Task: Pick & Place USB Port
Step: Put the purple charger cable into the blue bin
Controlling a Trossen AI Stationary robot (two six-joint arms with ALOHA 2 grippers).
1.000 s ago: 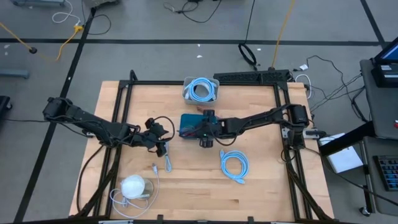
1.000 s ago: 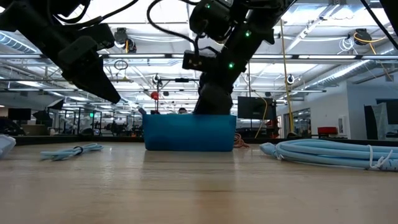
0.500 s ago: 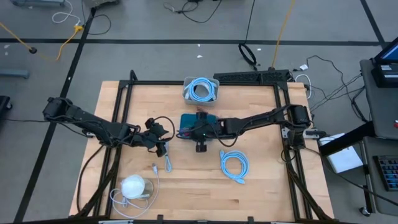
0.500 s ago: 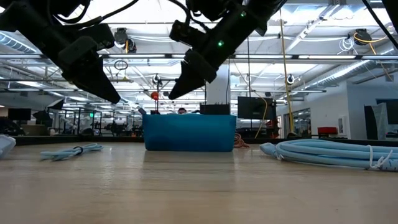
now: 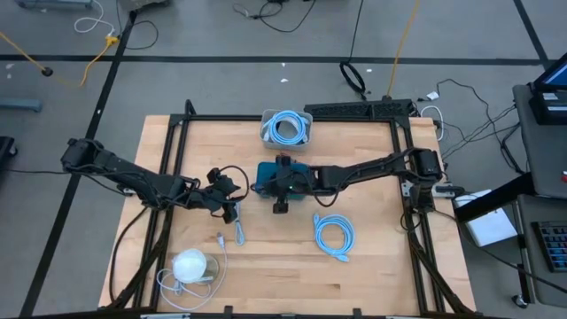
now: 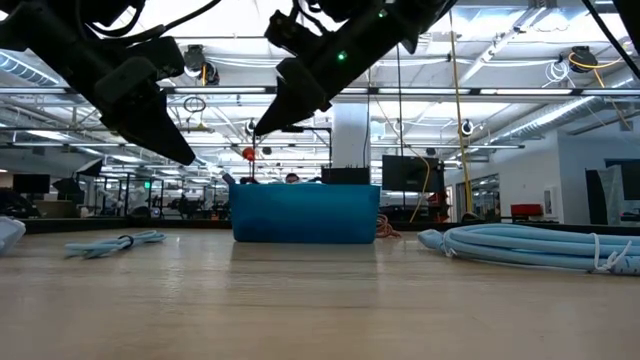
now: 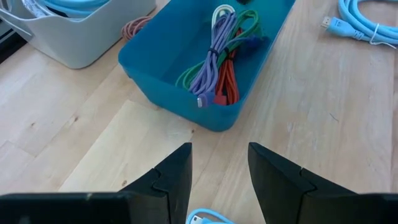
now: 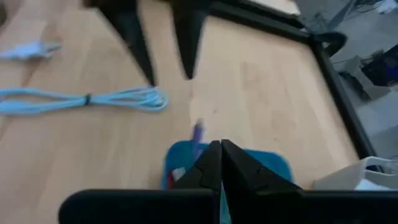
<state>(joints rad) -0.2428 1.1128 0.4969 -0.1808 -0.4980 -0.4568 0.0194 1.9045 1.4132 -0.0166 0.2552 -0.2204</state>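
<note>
1. Now, in the last second my right gripper (image 8: 221, 163) has snapped fully closed and lifted clear of the blue bin (image 5: 266, 176); a moment ago it was low inside that bin with its fingers partly apart.
2. Its wrist view shows the two fingers pressed together with nothing I can make out between them, though a purple cable end (image 8: 198, 134) pokes up just beyond the tips; whether it is pinched I cannot tell.
3. The USB cables (image 7: 219, 59), purple, green and red, lie bundled in the bin, at about two to three o'clock from my left gripper (image 7: 219, 163).
4. That left gripper hovers with fingers apart, empty, above a light blue cable (image 5: 238, 232) at the bin's eight o'clock.
5. I judge the grab possibly missed; I would check before moving on.
</note>
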